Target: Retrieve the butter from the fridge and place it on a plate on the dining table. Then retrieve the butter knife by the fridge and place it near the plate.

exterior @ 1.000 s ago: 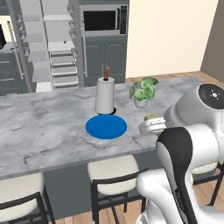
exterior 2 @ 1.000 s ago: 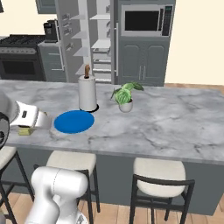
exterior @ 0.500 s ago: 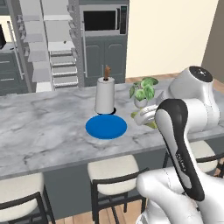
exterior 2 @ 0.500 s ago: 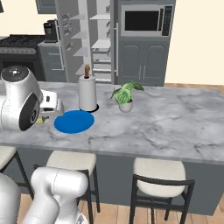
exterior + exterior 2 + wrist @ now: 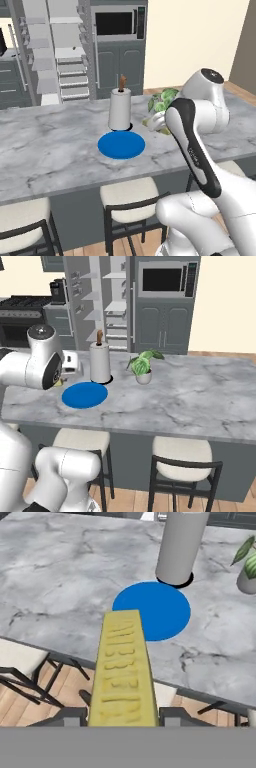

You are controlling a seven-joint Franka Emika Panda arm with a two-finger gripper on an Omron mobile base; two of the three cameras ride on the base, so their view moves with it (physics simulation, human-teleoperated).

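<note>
— What have you got in the gripper (image 5: 121,714) right now?

— The butter (image 5: 122,667). My two fingers are pinched on its near end, one on each long side, and the stick juts forward toward the plate on the dining table (image 5: 60,587).

— How do you expect it to handle?

— Light, I judge, but soft and a bit greasy. Squeeze hard and it would dent; squeeze loosely and it could slide. Holding the flat long faces low down seems the sensible place.

— And beyond the stick?

— The plate (image 5: 152,610) lies just past its far tip, flat on the marble and bare. Behind the plate stands a paper towel roll (image 5: 180,547), touching or nearly touching its rim, and a small potted plant (image 5: 248,567) sits off to one side.

— So?

— I'd set it down gently, mid-plate, well short of that roll.
</note>
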